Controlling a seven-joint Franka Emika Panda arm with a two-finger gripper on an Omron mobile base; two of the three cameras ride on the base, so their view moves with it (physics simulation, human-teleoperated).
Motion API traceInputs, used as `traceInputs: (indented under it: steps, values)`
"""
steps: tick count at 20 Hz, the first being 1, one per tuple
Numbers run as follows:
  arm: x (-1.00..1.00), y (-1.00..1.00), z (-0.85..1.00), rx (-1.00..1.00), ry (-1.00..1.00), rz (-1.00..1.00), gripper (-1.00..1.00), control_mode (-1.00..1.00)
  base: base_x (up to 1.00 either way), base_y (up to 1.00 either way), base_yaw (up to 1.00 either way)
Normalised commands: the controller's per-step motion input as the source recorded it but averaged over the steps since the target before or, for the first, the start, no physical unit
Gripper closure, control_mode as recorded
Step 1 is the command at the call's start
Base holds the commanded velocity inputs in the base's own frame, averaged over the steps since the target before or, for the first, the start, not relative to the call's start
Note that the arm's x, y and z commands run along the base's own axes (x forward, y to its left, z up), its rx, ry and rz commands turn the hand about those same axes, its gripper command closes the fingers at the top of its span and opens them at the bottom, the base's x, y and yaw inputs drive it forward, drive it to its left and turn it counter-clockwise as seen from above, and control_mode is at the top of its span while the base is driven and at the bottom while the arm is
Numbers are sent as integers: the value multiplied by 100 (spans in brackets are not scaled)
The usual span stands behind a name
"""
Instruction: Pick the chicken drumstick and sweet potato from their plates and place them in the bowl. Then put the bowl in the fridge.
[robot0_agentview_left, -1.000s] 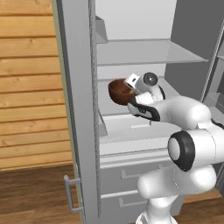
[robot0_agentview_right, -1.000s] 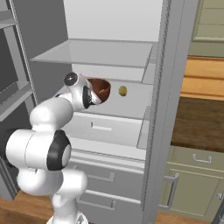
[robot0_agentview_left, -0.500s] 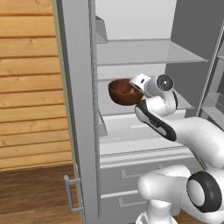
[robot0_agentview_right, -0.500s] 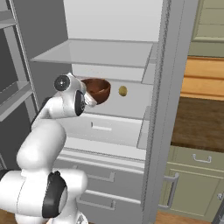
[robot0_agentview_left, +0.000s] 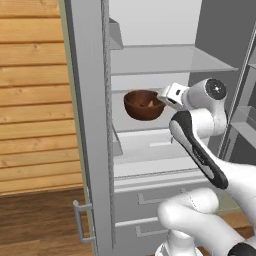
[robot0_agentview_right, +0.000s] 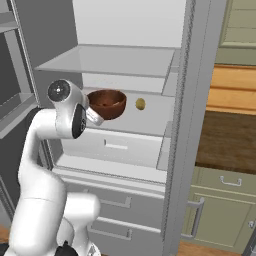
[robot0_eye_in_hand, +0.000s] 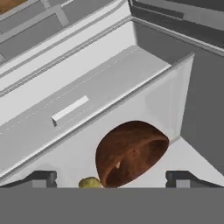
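You see the fridge (robot0_agentview_right: 180, 125) standing open in front of the pincer (robot0_eye_in_hand: 111, 177), and the bowl (robot0_agentview_left: 143, 104) rests on its shelf, just ahead of the fingertips (robot0_eye_in_hand: 43, 176). The pincer is spread wide and grasps nothing. So I judge the task nearly finished; only pulling the arm out is left.

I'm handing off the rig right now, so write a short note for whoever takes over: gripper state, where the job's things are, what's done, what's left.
Gripper: open, holding nothing, its fingertips either side of the bowl in the hand view.
Bowl: dark brown, sitting on the middle shelf inside the open fridge. Something lies inside it, but I cannot tell which food.
A small yellowish item sits on the same shelf beside the bowl, apart from it.
Done: bowl placed in the fridge and released.
Left: back the arm out clear of the shelves; check the bowl's contents if you can.
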Motion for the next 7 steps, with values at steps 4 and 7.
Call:
traceInputs:
  steps: [4,7]
  values:
    - [-100,0,3,-13,12,17,-100,-100,0,0,0]
    - [-100,4,0,-18,12,11,-100,-100,0,0,0]
